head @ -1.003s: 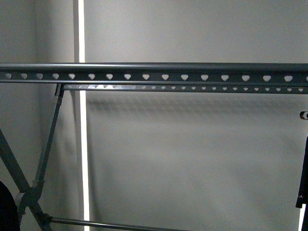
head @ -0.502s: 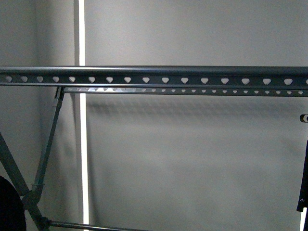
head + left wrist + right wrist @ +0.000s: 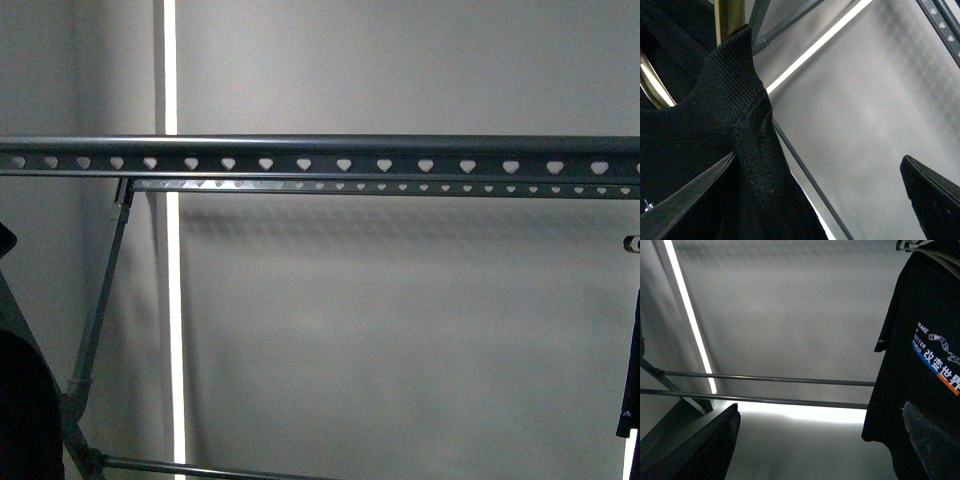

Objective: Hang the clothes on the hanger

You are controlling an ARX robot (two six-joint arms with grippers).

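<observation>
Grey wall (image 3: 400, 330) with 2 bright vertical light strips (image 3: 168, 60) filled the background. On the hanger (image 3: 320, 148), a heart-punched rail (image 3: 450, 163) ran left to right, high up. Black clothes (image 3: 925, 355), printed "MAKE" and "改变世界", hung at the right, beside the wide-open right gripper (image 3: 820, 407). Left gripper (image 3: 819, 157), also wide, flanked a black ribbed collar (image 3: 745, 115).

Grey drying rack (image 3: 320, 158) — long horizontal rails punched with heart-shaped holes, slanted legs at its left end. Black T-shirt (image 3: 920, 365) hangs straight down — white, blue and orange print showing.
</observation>
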